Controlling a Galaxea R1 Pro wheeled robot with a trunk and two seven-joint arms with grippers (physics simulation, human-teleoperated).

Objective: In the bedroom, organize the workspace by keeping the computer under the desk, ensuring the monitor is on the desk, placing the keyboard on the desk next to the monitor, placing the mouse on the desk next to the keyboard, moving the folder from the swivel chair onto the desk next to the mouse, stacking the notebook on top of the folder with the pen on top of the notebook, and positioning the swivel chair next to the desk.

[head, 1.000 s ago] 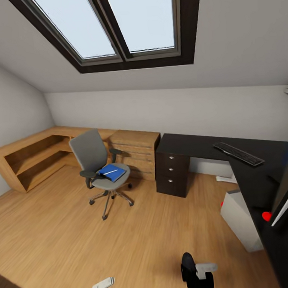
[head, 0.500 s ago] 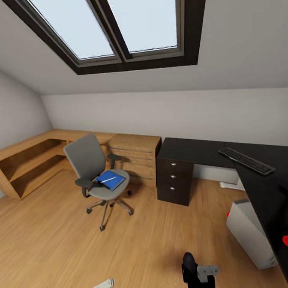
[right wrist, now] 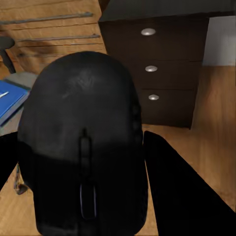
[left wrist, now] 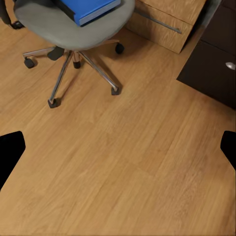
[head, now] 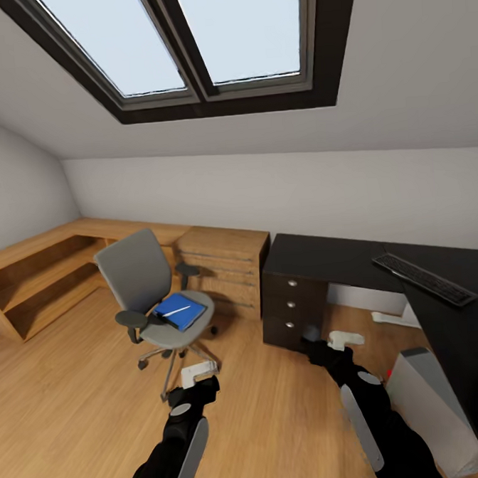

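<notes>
The grey swivel chair (head: 140, 278) stands on the wood floor left of the black desk (head: 324, 253). A flat blue stack (head: 177, 312) lies on its seat, folder and notebook not told apart, with the thin white pen (head: 175, 311) on top. The keyboard (head: 424, 279) lies on the desk's right part. A grey-white computer (head: 430, 395) stands under the desk. My left gripper (head: 205, 385) hangs open over the floor near the chair's chrome base (left wrist: 73, 64). My right gripper (right wrist: 93, 172) is shut on the black mouse (right wrist: 83, 123), facing the drawer unit (right wrist: 167, 73). The monitor is out of view.
A light-wood chest (head: 225, 263) stands between the chair and the desk's drawer unit (head: 292, 303). Low wooden shelving (head: 38, 274) runs along the left wall. A sloped ceiling with a skylight (head: 182, 43) hangs above. Open wood floor (head: 72, 407) lies in front of the chair.
Both arms have risen into the head view and reach forward. The camera has moved closer, so the monitor's edge has left the picture. The chair and the desk stand as before.
</notes>
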